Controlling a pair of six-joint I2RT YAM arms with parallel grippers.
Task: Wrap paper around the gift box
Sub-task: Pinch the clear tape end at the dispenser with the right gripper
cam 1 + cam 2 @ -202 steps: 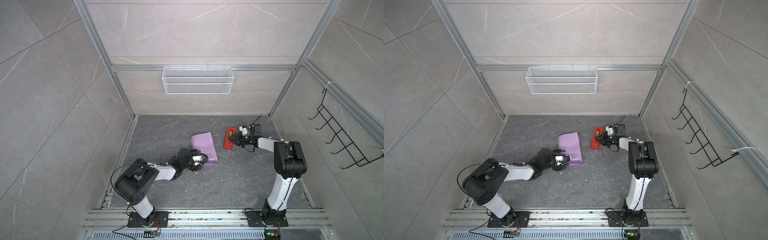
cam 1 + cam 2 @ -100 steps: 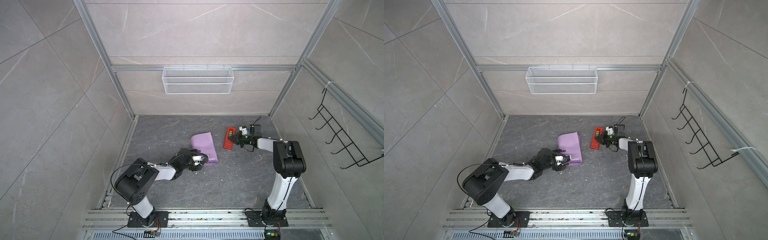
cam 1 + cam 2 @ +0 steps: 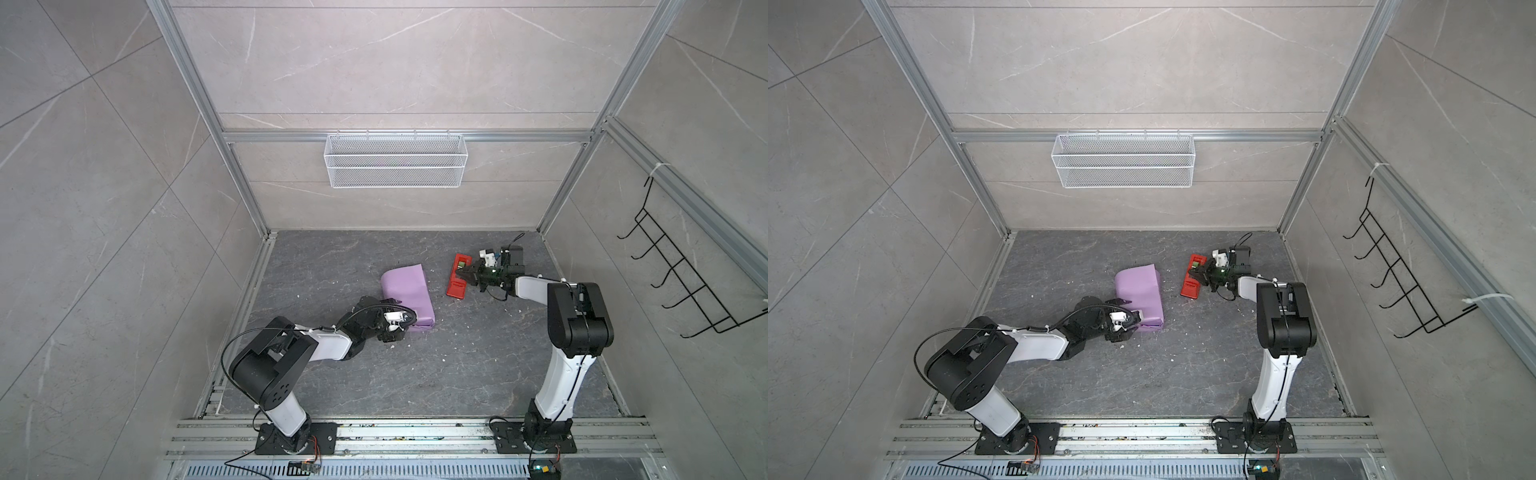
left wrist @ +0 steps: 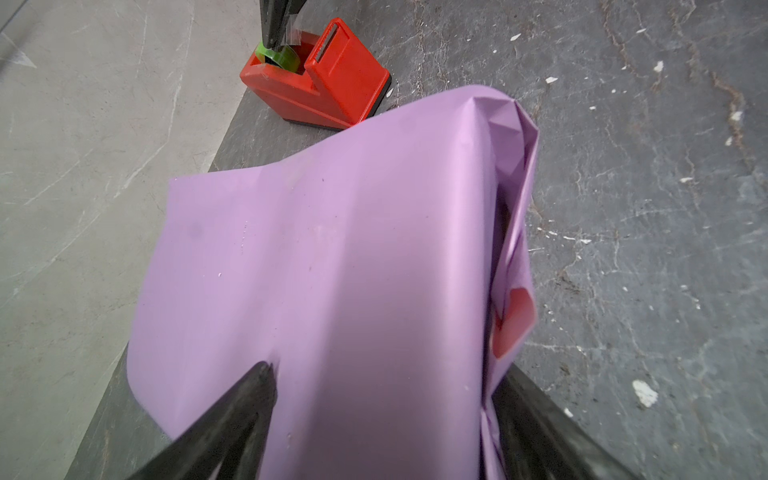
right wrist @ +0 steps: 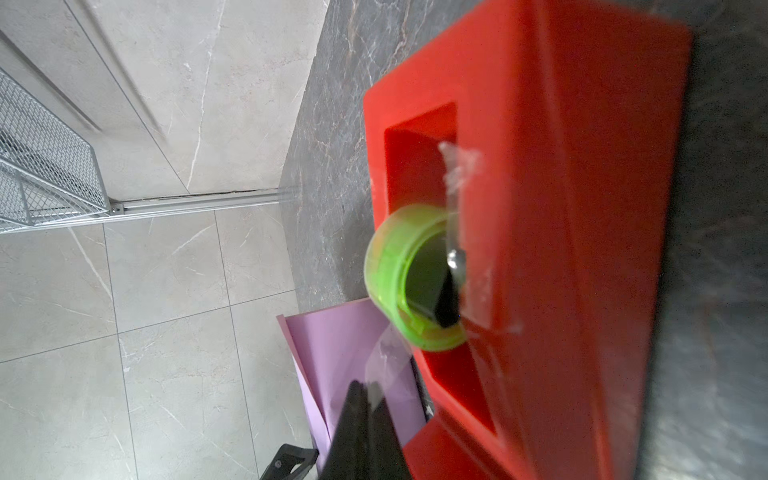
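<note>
The lilac paper (image 3: 405,291) (image 3: 1140,286) lies folded over a low parcel on the dark floor; the gift box is hidden under it. At one open end of the paper (image 4: 332,249), its pink inner side shows. My left gripper (image 3: 399,326) (image 4: 384,370) stands wide at the parcel's near end, one finger (image 4: 249,399) denting the top and the other against the folded side. My right gripper (image 3: 460,274) (image 5: 365,386) is shut on a clear strip of tape pulled from the green roll (image 5: 390,266) in the red tape dispenser (image 3: 455,286) (image 5: 582,208).
A white wire basket (image 3: 395,166) hangs on the back wall. A black hook rack (image 3: 685,291) is fixed to the right wall. Small white scraps (image 3: 444,357) are scattered on the floor. The dispenser stands just right of the parcel.
My right gripper's jaws have closed at the tape dispenser. The left arm and the parcel have not moved.
</note>
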